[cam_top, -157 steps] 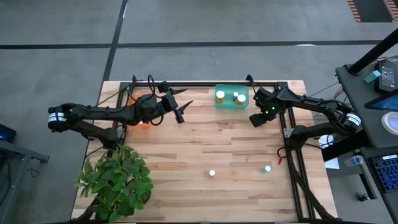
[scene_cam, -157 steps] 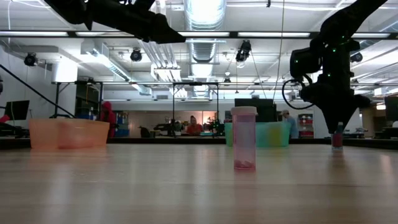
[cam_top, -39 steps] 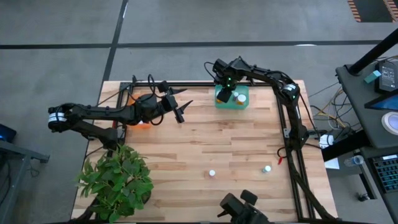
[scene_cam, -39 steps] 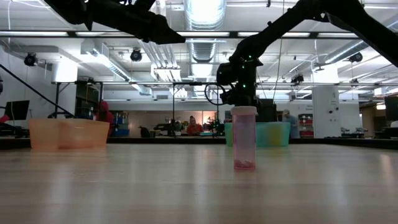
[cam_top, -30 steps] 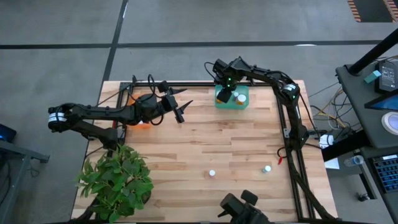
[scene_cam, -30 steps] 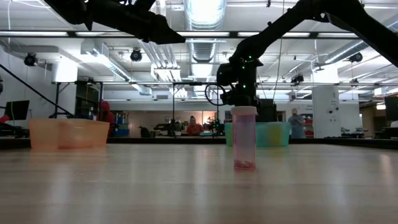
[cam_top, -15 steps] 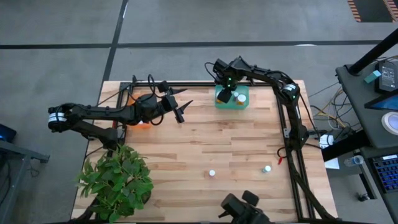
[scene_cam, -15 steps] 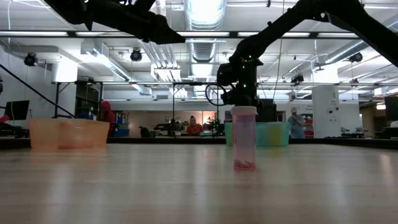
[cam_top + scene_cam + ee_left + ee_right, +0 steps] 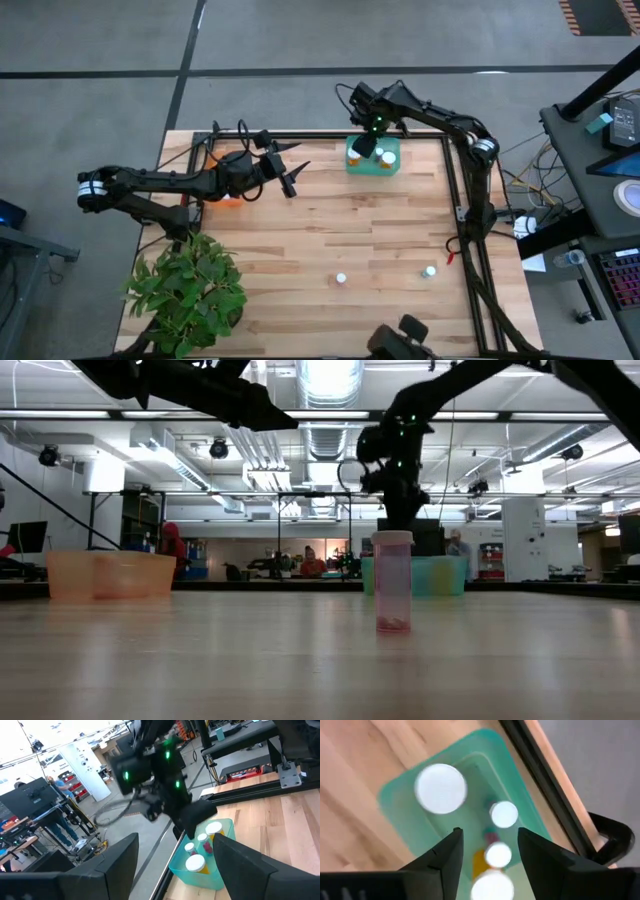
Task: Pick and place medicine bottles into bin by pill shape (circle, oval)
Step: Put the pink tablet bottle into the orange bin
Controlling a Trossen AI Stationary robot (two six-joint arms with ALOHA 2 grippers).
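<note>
My right gripper [image 9: 363, 143] hovers open and empty over the green bin [image 9: 373, 165] at the table's far edge; its wrist view [image 9: 489, 832] looks down on several white-capped medicine bottles [image 9: 440, 788] standing in the bin. Two more bottles stand upright on the table toward the near edge [image 9: 341, 279] [image 9: 428, 271]; one shows close in the low view [image 9: 392, 582]. My left gripper [image 9: 297, 168] waits open and empty above the table, to the right of the orange bin [image 9: 228, 198].
A potted plant [image 9: 190, 290] stands at the near left corner. A black frame rail [image 9: 462, 200] runs along the far and right edges. The orange bin [image 9: 110, 573] lies mostly under my left arm. Bare wood lies between the bins and the loose bottles.
My right gripper has risen above the green bin and drawn slightly toward the far edge, with its arm swung to the left. The bottles and my left arm have kept still.
</note>
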